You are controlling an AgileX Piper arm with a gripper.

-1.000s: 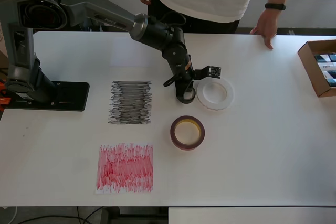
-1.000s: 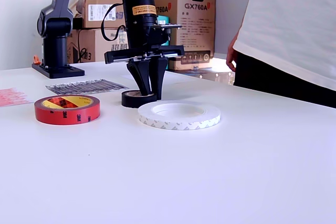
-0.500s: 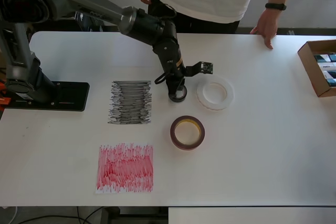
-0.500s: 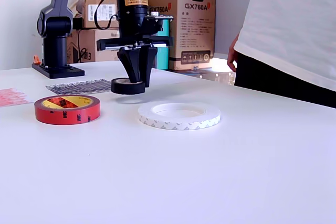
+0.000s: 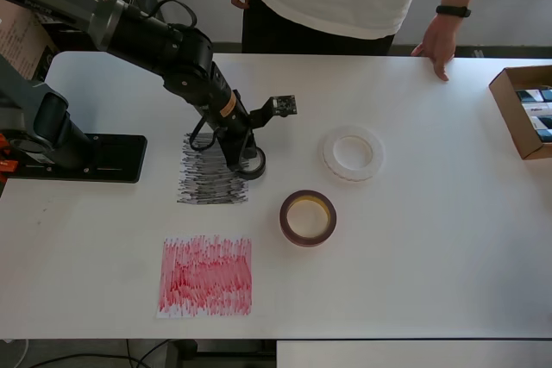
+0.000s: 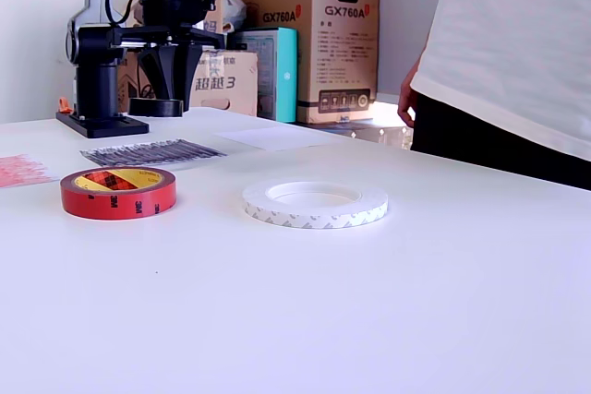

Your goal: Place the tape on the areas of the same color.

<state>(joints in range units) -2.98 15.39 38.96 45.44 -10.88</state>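
My gripper [image 5: 244,158] is shut on the small black tape roll [image 5: 253,162] and holds it in the air over the right edge of the scribbled black area [image 5: 212,170]. In the exterior view the gripper [image 6: 169,97] carries the black roll [image 6: 169,108] well above the black area [image 6: 152,151]. The dark red roll [image 5: 308,217] with a yellowish core lies on the table, also seen in the exterior view [image 6: 118,192]. The flat white roll [image 5: 353,153] lies to its upper right. The red area [image 5: 206,275] is near the front edge. The white paper sheet [image 6: 277,137] shows faintly.
A person stands at the table's far edge with a hand [image 5: 440,45] on it. An open cardboard box [image 5: 526,109] sits at the overhead view's right edge. The arm's black base [image 5: 78,157] is at the left. Cartons [image 6: 323,34] stand behind the table.
The gripper has lifted the black roll from beside the white roll and carried it left in the overhead view, to the black area's right edge. The other rolls have not moved.
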